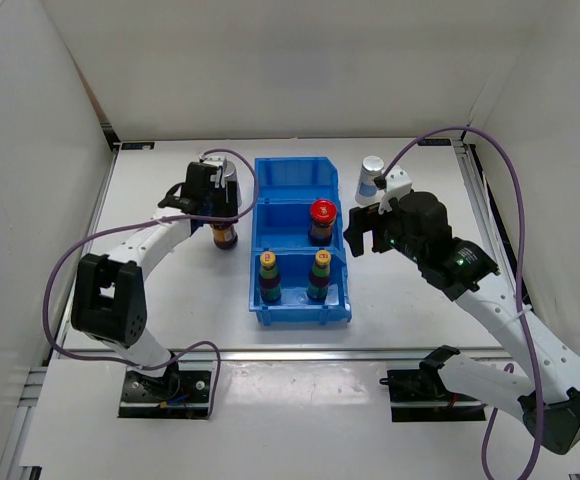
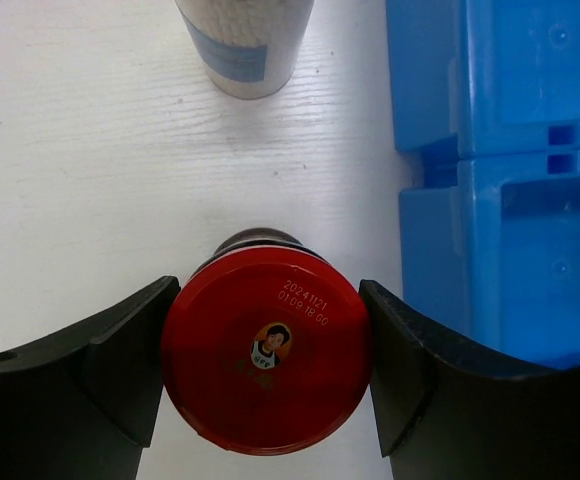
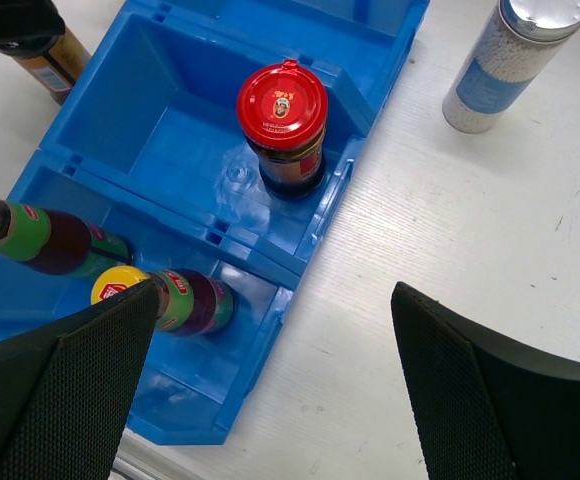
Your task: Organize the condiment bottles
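Blue plastic bin (image 1: 260, 200) lies in the middle of the surface (image 1: 170, 290), its three compartments running from the far edge toward the near edge. The far compartment holds nothing. In the middle one a red-lidded jar (image 1: 321, 221) stands upright against the right wall, and in the near one the left yellow-capped bottle (image 1: 269, 277) and the right yellow-capped bottle (image 1: 320, 273) stand side by side. Just left of the bin, level with its middle compartment, a second red-lidded jar (image 2: 267, 360) hangs just off the surface. The left tool (image 2: 267, 360) is clenched on this jar, its fingers (image 2: 120, 375) pressed against both sides of the lid. Beyond it, toward the far edge, stands a silver-capped cylinder (image 2: 245, 45). The other silver-capped cylinder (image 3: 515, 60) stands right of the bin's far compartment. The right tool (image 3: 270, 400) hangs released, its fingers spread wide, above the bin's right wall and touching nothing.
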Motion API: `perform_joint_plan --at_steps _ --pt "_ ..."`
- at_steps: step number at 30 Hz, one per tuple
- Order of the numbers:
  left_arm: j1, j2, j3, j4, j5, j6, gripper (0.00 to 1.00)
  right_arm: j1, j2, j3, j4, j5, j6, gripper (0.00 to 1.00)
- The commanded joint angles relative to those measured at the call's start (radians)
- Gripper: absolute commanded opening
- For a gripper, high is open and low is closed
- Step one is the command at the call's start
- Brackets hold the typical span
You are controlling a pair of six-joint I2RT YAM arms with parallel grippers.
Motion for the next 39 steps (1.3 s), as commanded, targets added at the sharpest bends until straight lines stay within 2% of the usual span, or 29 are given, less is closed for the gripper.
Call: perform_joint_plan --at_steps 1,8,12,18,29,32,37,38,39 --pt "-0.005 -0.104 0.16 -0.002 -0.004 0.027 0.39 0.007 -0.023 -0.002 -0.007 0.007 0.011 1.0" --pt "-0.102 -0.172 0.327 -0.02 -0.05 0.077 0.38 0.007 -0.023 -0.002 -0.025 0.016 0.011 1.0" --pt "-0.166 -0.193 0.328 0.046 0.034 0.077 0.38 0.007 -0.023 -0.002 -0.025 0.025 0.011 1.0" --pt "-0.236 -0.135 0.26 0.121 0.096 0.056 0.39 0.007 -0.043 -0.002 -0.045 0.043 0.02 1.0" --pt "-0.256 0.011 0.157 0.219 0.129 0.015 0.4 0.007 -0.065 -0.002 -0.054 0.053 0.02 1.0" --pt "-0.256 0.035 0.148 0.219 0.119 0.015 0.45 0.007 -0.075 -0.011 -0.054 0.062 0.02 1.0" --pt "-0.256 0.055 0.173 0.195 0.082 0.033 0.67 0.007 -0.076 -0.012 -0.064 0.073 0.038 1.0" --pt "-0.256 0.055 0.173 0.195 0.07 0.033 0.8 0.007 -0.076 -0.012 -0.064 0.089 0.038 1.0" --pt "-0.256 0.055 0.182 0.181 0.057 0.033 1.0 0.007 -0.076 -0.001 -0.074 0.105 0.052 1.0"
